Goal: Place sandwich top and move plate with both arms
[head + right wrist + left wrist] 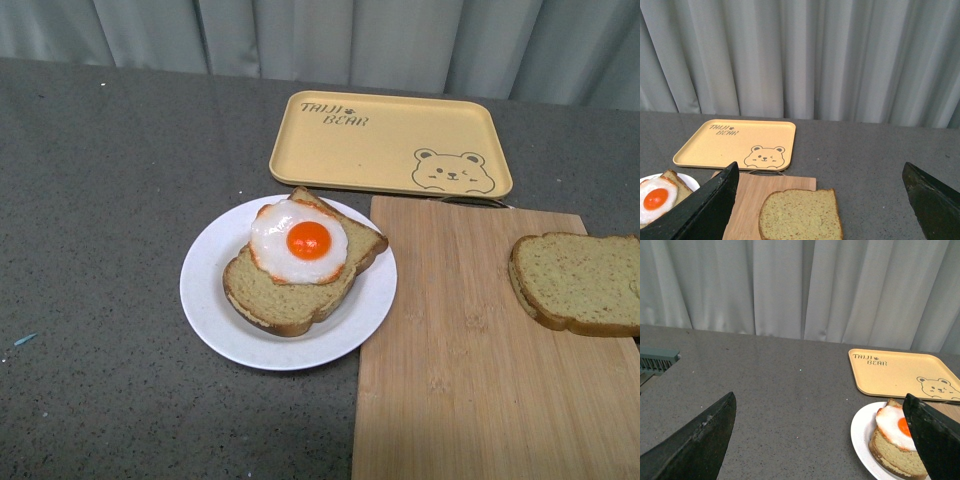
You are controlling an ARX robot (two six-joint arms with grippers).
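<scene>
Sandwich top (pixel 578 283) lies flat on the wooden board (pixel 460 360), ahead of the right gripper (pixel 820 170) and untouched. Both the right and left gripper (pixel 819 397) are spread wide, holding nothing. Plate (pixel 215 320), just beside the board, carries a bread slice (pixel 290 295) topped with a fried egg (pixel 300 240). Yellow bear tray (pixel 380 140) sits behind. Grey table (pixel 100 250), grey curtain (pixel 400 40).

The left gripper (pixel 819 395) hangs above the table (pixel 790 435), its two black, pointed fingers (pixel 700 445) spread wide apart and gripping nothing. The right gripper (pixel 820 163) is likewise raised over the table, its fingers (pixel 932 200) parted just as wide and empty.
</scene>
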